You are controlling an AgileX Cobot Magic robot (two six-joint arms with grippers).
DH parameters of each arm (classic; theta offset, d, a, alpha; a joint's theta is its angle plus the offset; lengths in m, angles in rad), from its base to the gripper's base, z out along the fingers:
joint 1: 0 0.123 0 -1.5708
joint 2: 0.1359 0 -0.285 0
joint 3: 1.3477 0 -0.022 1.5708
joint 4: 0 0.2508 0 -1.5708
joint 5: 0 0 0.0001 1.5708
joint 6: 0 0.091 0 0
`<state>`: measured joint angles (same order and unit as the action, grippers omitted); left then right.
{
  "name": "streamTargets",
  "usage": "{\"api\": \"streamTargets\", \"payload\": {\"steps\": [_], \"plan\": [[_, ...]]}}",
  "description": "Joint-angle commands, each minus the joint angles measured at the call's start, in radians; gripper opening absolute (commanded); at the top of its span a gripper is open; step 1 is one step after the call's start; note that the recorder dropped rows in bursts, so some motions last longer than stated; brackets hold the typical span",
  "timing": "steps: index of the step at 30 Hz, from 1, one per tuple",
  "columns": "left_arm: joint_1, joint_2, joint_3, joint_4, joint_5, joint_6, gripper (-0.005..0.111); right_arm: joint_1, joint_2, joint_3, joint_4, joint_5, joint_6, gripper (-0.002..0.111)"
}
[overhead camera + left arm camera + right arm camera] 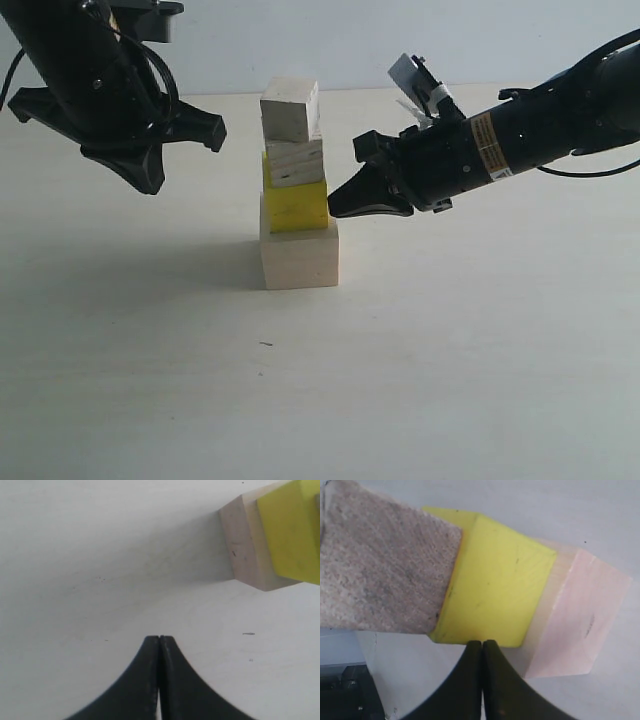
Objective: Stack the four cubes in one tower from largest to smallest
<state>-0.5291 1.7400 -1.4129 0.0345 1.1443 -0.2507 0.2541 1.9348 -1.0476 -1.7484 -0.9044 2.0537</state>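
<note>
Four cubes stood as one tower (pixel 296 190): large pale wood cube (pixel 299 257) lowest, bright yellow cube (pixel 296 205), layered-grain plywood cube (pixel 295 162), smallest pale wood cube (pixel 290 109) topmost. My right gripper (pixel 335 207), jaws pressed together, sat just beside the yellow one at 3 o'clock; my left gripper (pixel 150 183), likewise closed, hung apart at 9 o'clock

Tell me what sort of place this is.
Probably a robotics test bench: a pale tabletop before a plain wall, a left gripper and right gripper on black arms, and a tower of four cubes between them.
</note>
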Motion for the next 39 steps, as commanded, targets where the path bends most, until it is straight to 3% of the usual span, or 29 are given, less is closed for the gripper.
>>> {"api": "streamTargets", "payload": {"steps": [1,39], "plan": [[0.002,0.001,0.002,-0.006,0.000,0.005,0.000,0.002,0.000,-0.007,0.004,-0.010,-0.011,0.000],[0.002,0.000,0.002,-0.027,0.026,0.005,0.000,0.002,-0.118,-0.007,0.004,0.033,-0.011,0.000]]}}
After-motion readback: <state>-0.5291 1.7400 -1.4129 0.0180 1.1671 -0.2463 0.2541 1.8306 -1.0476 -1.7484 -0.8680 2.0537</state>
